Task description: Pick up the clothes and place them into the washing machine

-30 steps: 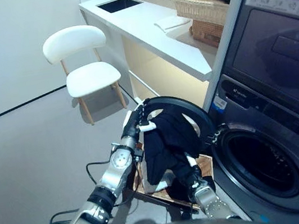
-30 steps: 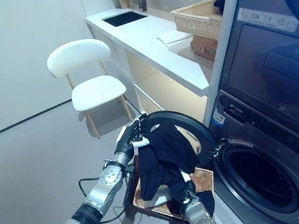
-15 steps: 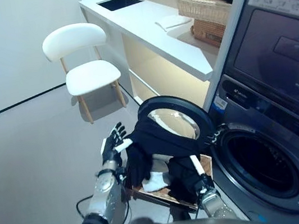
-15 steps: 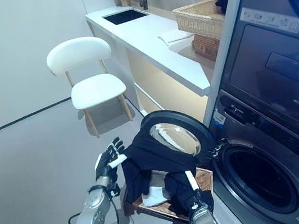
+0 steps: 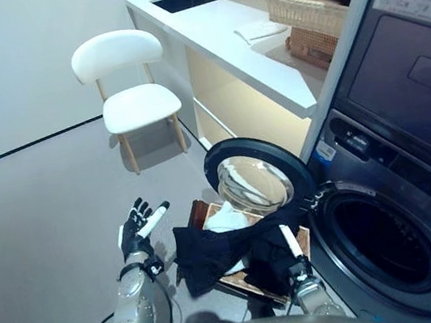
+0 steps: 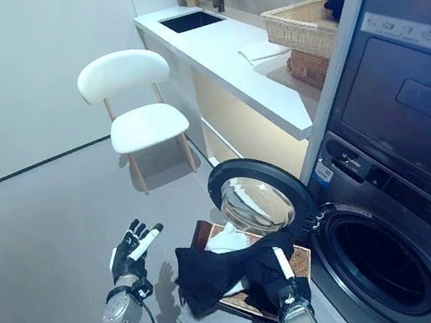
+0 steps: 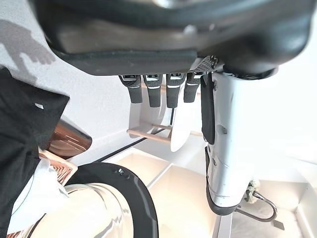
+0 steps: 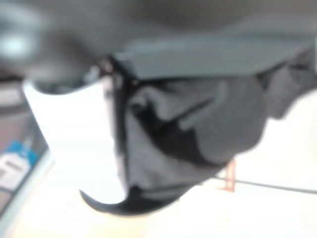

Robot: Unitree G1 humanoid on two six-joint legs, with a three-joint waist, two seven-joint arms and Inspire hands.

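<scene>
The washing machine (image 5: pixel 392 240) filled our view from two to five o'clock, its round door (image 5: pixel 257 178) swung open toward the middle and the drum behind it dark, nothing visible inside. At twelve o'clock ran the white bench (image 5: pixel 229 40) with a sink and a wicker basket (image 5: pixel 307 1); a white chair (image 5: pixel 129 89) stood at eleven. Just below the door sat a brown laundry basket (image 6: pixel 297 262) on the floor, a pale garment in it. The black clothes (image 5: pixel 213 252) hung spread over that basket, one end gripped in our right hand (image 6: pixel 284 275) at six o'clock, fingers wrapped in the cloth. Our left hand (image 5: pixel 135 231), at eight o'clock, was well apart from the cloth, fingers straight and spread, holding nothing. We judged the step to be the carry: cloth lifted, not yet loaded. Next, the right hand would need to swing toward four o'clock into the drum mouth, and the trailing end might snag on the door.
</scene>
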